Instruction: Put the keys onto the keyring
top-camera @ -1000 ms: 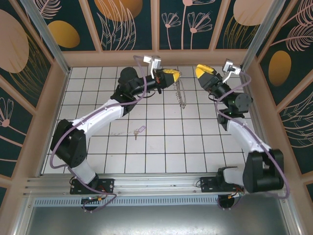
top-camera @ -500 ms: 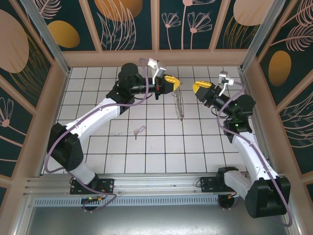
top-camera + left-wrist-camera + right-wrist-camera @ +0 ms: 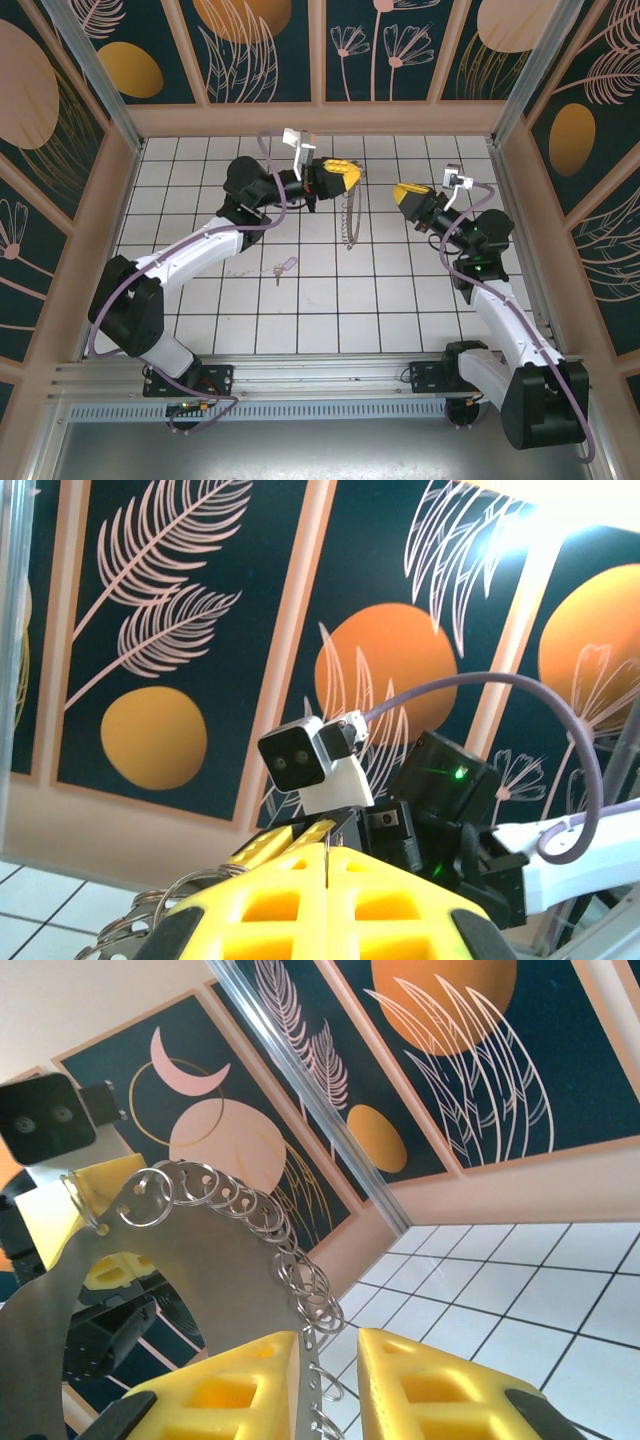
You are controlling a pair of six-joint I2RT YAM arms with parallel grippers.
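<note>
My left pincer [image 3: 350, 178] is clamped on the keyring [image 3: 348, 216], which hangs edge-on beneath it above the tiled desk [image 3: 400, 300]. My right pincer [image 3: 400, 190] has its fingers spread, just beside the keyring. The key [image 3: 283, 267] with its lilac tag lies flat on the desk, well apart from both pincers.

You see white tiled bench [image 3: 400, 300], dark grout; leaf-and-orange-disc wall panels [image 3: 250, 45] around; rail [image 3: 320, 372] at near edge; corner post [image 3: 300, 1088], probably metal.
</note>
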